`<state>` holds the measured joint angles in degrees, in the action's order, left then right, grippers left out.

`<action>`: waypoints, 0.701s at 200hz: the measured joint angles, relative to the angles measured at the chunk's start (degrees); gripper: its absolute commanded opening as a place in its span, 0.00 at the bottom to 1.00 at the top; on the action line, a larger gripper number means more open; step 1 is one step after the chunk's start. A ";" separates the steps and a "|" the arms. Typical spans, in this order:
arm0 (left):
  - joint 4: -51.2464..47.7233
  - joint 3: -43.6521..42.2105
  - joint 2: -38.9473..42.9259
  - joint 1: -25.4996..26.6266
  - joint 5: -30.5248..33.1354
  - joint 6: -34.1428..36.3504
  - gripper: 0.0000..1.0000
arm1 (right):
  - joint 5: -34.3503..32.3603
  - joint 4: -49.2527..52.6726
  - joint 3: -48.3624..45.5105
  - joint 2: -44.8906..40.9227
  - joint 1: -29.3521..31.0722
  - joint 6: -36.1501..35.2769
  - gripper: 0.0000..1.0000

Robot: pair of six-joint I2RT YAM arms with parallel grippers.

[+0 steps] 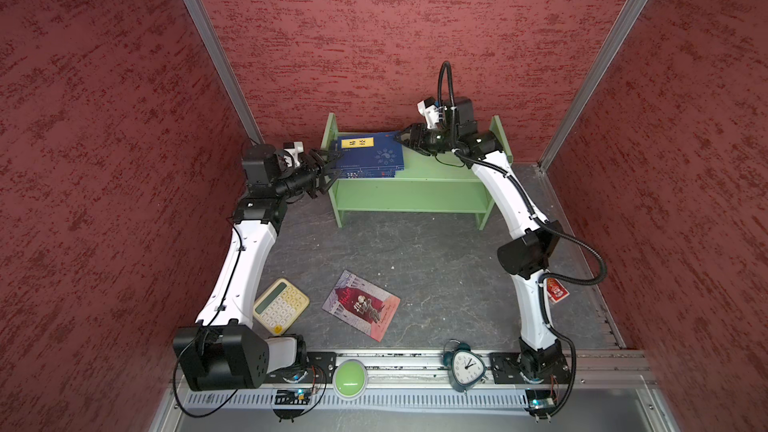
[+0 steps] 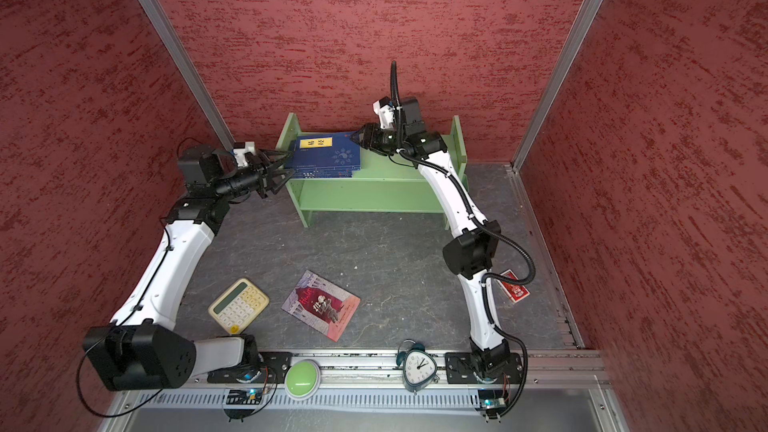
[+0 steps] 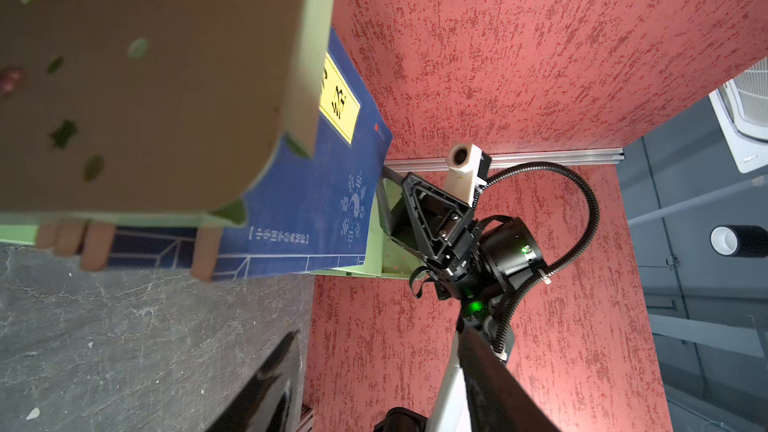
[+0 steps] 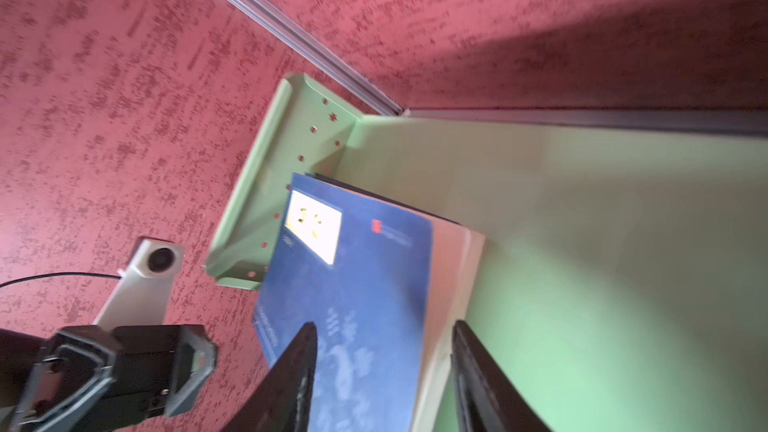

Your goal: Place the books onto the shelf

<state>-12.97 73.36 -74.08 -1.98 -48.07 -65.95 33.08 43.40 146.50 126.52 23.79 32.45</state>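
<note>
The stack of blue books is laid flat on the upper of the 2 tiers of the green shelf, against its left side panel. The right claw is placed at the stack's right edge. In the right wrist view its 2 jaws are seen apart with that edge between them, so it is judged open and gripping nothing. The left claw is spread open at the left side panel, and nothing is held in it.

1 book is not yet shelved. The pink book is lying flat on the table, near the calculator and well apart from both claws. From the claws it lies back toward the arm bases, left of the middle. Its long axis is set diagonally, from far left to near right in both top views. The left claw is judged the nearer, so a retreat from the shelf and a descent onto a free edge of the book are called for.
</note>
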 measured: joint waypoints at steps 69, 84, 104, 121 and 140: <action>-4.17 2.54 -0.66 3.78 0.17 11.98 0.63 | -2.05 0.48 -5.84 -7.02 0.17 -1.84 0.45; -5.09 2.78 -0.96 4.26 0.44 14.21 0.63 | -2.69 1.53 -7.08 -7.04 0.31 -2.51 0.45; -5.97 2.97 -1.57 4.37 0.59 16.11 0.63 | -3.34 3.34 -7.98 -7.02 0.66 -3.41 0.44; -6.56 2.99 -1.97 4.35 0.72 17.00 0.63 | -3.72 3.82 -8.04 -7.02 0.94 -4.07 0.44; -6.73 2.99 -2.08 4.37 0.74 17.59 0.63 | -3.78 4.13 -8.04 -7.02 1.16 -4.52 0.43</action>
<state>-19.70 76.36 -76.16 2.39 -47.33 -48.36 29.30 47.53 138.45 119.50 24.95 27.92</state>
